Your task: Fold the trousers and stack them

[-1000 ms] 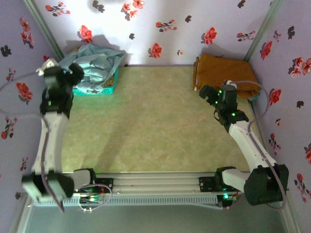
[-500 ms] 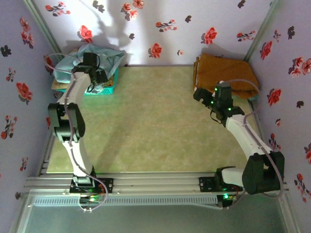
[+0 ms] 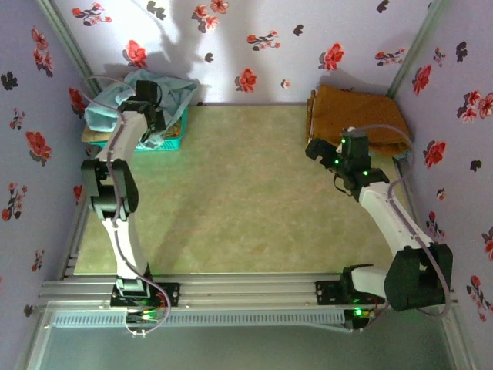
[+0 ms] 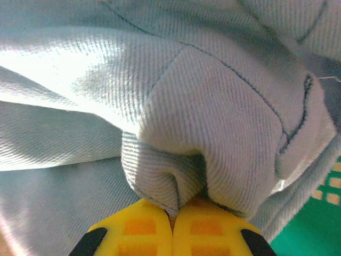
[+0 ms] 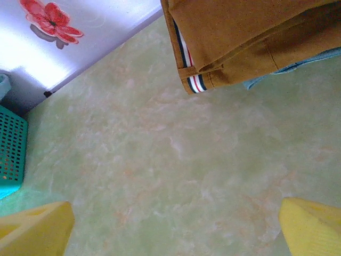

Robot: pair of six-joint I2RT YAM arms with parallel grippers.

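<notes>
Left wrist: the left tool (image 4: 173, 213) clamps a fold of the light-blue trousers (image 4: 202, 106), heaped directly ahead in the teal basket (image 4: 325, 213). The right tool (image 5: 173, 229) gapes wide over the desk (image 5: 176, 160), orange-brown garment (image 5: 240, 32) ahead.

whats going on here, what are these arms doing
The left gripper has its jaws shut on a fold of the trousers, bunched in the teal basket. The right gripper hovers with jaws open over the table near the folded orange-brown garment. The light-blue pair is not folded yet.
</notes>
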